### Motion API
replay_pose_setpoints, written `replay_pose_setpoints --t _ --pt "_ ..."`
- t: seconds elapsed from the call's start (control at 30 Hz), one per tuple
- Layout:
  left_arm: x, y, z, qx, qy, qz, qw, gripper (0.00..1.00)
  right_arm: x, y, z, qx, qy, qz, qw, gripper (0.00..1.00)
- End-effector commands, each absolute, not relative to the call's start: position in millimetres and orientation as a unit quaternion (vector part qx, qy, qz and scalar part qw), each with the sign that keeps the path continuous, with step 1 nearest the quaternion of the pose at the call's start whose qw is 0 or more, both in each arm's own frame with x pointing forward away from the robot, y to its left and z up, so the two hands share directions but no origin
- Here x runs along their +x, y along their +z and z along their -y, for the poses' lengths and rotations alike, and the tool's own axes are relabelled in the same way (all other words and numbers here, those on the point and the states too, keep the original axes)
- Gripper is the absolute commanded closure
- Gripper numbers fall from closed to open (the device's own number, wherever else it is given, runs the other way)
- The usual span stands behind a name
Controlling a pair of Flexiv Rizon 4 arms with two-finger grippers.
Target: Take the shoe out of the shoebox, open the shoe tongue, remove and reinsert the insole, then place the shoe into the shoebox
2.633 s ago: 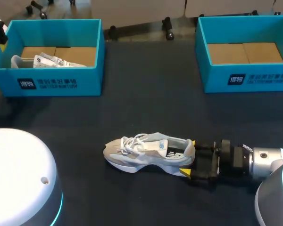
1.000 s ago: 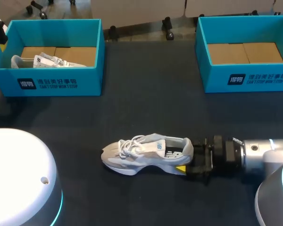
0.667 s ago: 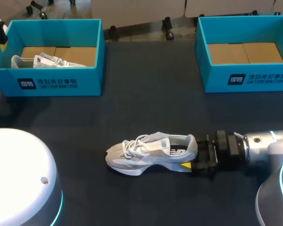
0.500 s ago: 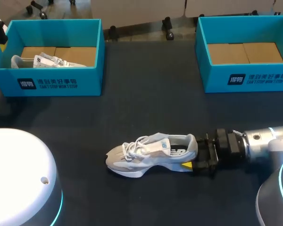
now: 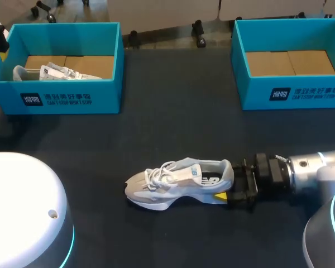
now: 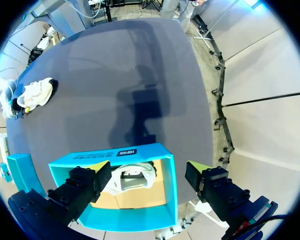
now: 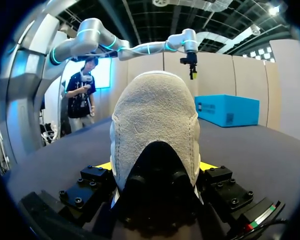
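1. Nearest, the right gripper (image 5: pixel 228 183) was clamped on the heel of the shoe (image 5: pixel 178 181). The shoe stood on its sole on the table near the middle, toe pointing left, so the taking-out looked done.
2. The laces lay across the tongue and no insole lay on the table. Opening the tongue, the insole work and the return apparently remained.
3. Far right, the right shoebox (image 5: pixel 293 95) stood well apart from the shoe.
4. Far left, the left gripper (image 6: pixel 145 172) hung with fingers spread above the left shoebox (image 5: pixel 56 100), which held a second shoe (image 5: pixel 44 71).
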State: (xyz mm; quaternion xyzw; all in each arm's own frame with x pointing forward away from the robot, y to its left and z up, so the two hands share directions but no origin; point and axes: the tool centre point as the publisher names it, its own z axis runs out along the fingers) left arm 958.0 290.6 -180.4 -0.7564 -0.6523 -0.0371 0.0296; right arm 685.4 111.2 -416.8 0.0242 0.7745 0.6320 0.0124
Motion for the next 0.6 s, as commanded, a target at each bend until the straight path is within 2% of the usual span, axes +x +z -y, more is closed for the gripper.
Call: replay_pose_setpoints --t 0.03,0.6 --pt "956.6 -179.8 -290.9 -0.757 -0.039 0.652 0.030 0.00 679.9 -412.9 -113.9 0.029 0.626 -0.779 0.021 1.00" --pt "956.6 -179.8 -290.9 -0.757 -0.039 0.652 0.030 0.00 679.9 -412.5 -113.8 0.028 0.626 -0.779 0.022 1.00"
